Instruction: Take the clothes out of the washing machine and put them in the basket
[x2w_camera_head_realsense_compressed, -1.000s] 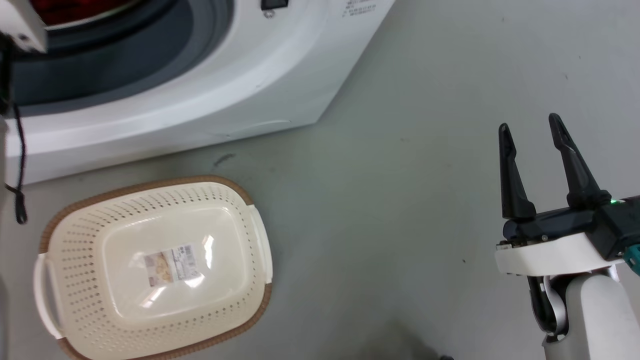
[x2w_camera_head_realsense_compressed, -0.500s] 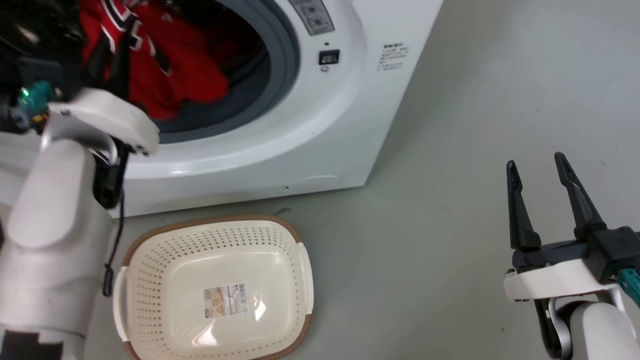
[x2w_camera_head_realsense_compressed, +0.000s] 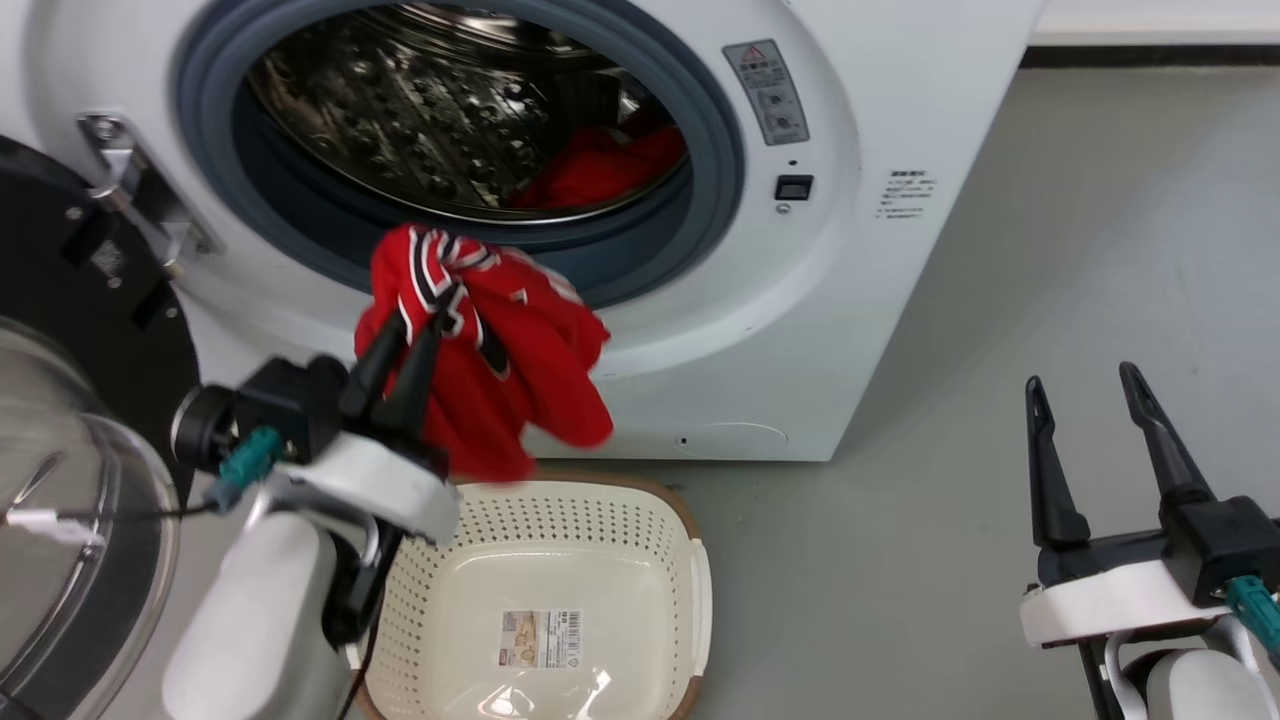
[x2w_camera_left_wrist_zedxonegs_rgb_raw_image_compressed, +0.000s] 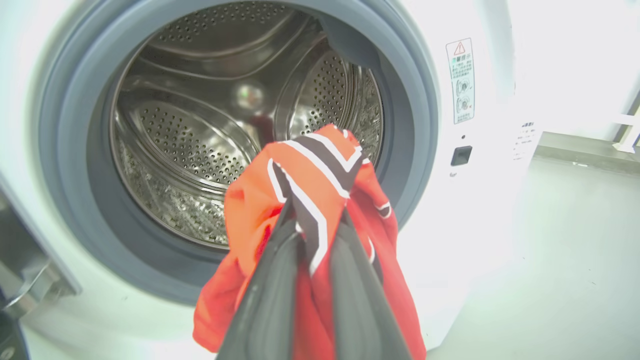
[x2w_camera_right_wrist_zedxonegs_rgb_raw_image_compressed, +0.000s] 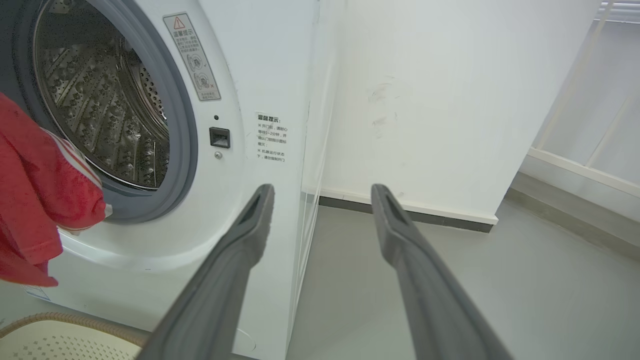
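Washing machine (x2w_camera_head_realsense_compressed: 900, 300): we see a white front-loader standing on the floor, its round opening facing the robot and ringed by a grey gasket (x2w_camera_head_realsense_compressed: 722, 150).
Floor (x2w_camera_head_realsense_compressed: 1000, 250): plain grey, running off to the machine's right side towards a white wall.
Door (x2w_camera_head_realsense_compressed: 60, 420): black-rimmed glass, swung wide open at the left of the head view.
Drum (x2w_camera_head_realsense_compressed: 420, 110): shiny perforated steel, which we can see into through the open mouth.
Basket (x2w_camera_head_realsense_compressed: 560, 515): cream and perforated with a brown rim. It sits on the floor close in front of the machine, below the opening, and we see a small label on its bottom.
Jersey (x2w_camera_head_realsense_compressed: 520, 370): red with dark-and-white trim, outside the drum and hanging bunched in front of the lower gasket. In the head view its hem shows just above the basket's far rim.
Second garment (x2w_camera_head_realsense_compressed: 600, 170): red, lying inside the drum at its lower right.
Left gripper (x2w_camera_head_realsense_compressed: 425, 312): raised before the opening, jaws clenched on a fold of the jersey, whose weight they carry.
Right gripper (x2w_camera_head_realsense_compressed: 1080, 378): low at the right over bare floor, well apart from the basket. We note its jaws spread and grasping nothing.
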